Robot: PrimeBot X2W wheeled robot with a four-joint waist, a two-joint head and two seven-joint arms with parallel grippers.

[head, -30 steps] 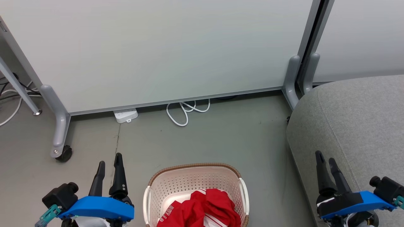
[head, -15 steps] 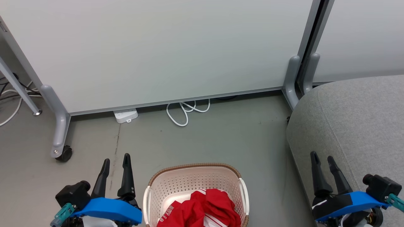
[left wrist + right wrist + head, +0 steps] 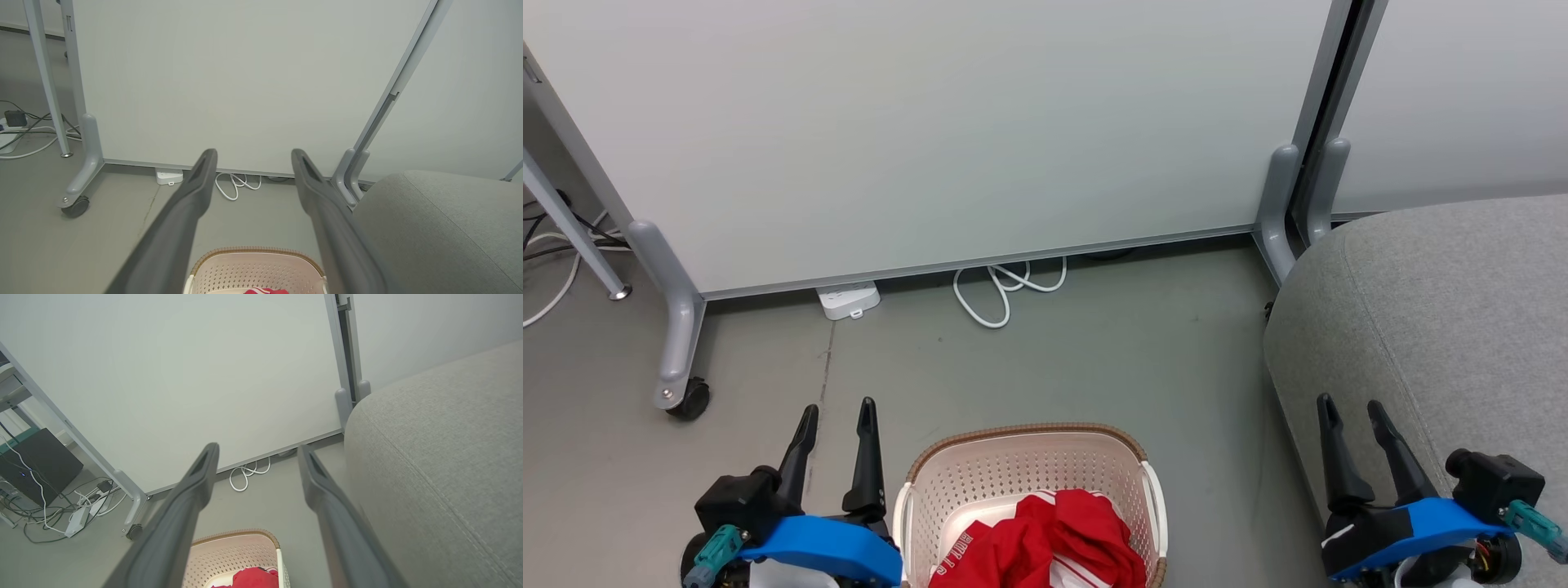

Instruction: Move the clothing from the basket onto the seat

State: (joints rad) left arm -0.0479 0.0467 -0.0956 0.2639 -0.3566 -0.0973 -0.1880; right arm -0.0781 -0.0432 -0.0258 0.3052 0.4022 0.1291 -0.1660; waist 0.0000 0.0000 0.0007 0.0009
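Observation:
The cream basket [image 3: 1021, 465] with a brown rim stands on the floor at the bottom centre of the head view, and the red and white clothing [image 3: 1054, 543] lies bunched inside it. The grey seat [image 3: 1445, 302] fills the right side. My left gripper [image 3: 839, 410] is open just left of the basket, above the floor. My right gripper [image 3: 1352, 406] is open over the seat's front left edge. The wrist views look level at the white panel between empty fingers, with the basket [image 3: 253, 267] [image 3: 233, 553] and red clothing [image 3: 255, 577] at the bottom edge.
A white partition panel [image 3: 931, 122] on grey legs with a castor [image 3: 690, 400] stands behind the basket. A white power strip [image 3: 848, 298] and coiled white cable [image 3: 1005, 290] lie at its base. More cables and a dark box [image 3: 36, 469] sit far left.
Both grippers have drawn inward toward the basket. The basket, clothing and seat have not moved.

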